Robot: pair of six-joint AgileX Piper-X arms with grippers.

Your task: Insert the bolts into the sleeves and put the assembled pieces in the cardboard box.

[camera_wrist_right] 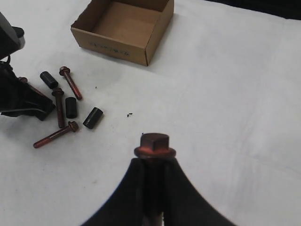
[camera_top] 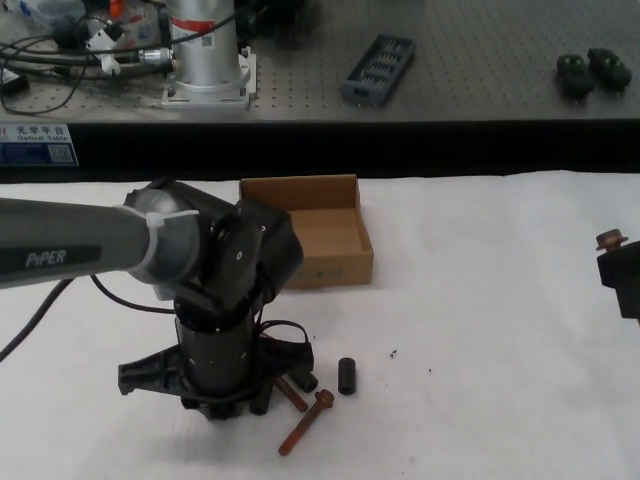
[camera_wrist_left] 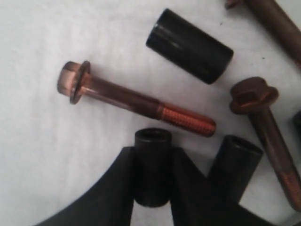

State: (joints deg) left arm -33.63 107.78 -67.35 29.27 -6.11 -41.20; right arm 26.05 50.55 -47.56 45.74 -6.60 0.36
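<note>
Left gripper (camera_wrist_left: pixel 153 151) low over counter (camera_top: pixel 480 330), clamped on black sleeve (camera_wrist_left: pixel 151 181); loose bolt (camera_wrist_left: pixel 136 101) and loose sleeve (camera_wrist_left: pixel 190 46) just beside. Cardboard box (camera_top: pixel 330 268) behind, mid-counter. Right gripper (camera_wrist_right: pixel 153 162) far right, pinching held bolt (camera_wrist_right: pixel 154 143) head-up.

I see the brown cardboard box (camera_wrist_right: pixel 110 47) open-topped; near it coppery bolts (camera_wrist_right: pixel 70 83) and black sleeves (camera_wrist_right: pixel 92 117) lie scattered, one bolt (camera_wrist_right: pixel 154 146) clamped head-up, one sleeve (camera_wrist_left: pixel 152 172) clamped lying flat

White cloth (camera_top: pixel 480 330): beneath left gripper (camera_wrist_left: pixel 152 160). Beyond it: perforated metal table (camera_top: pixel 480 90), silver column (camera_top: pixel 205 45), tangled cables (camera_top: pixel 45 55), dark ribbed rack (camera_top: pixel 378 68), blue label (camera_top: pixel 37 143).
</note>
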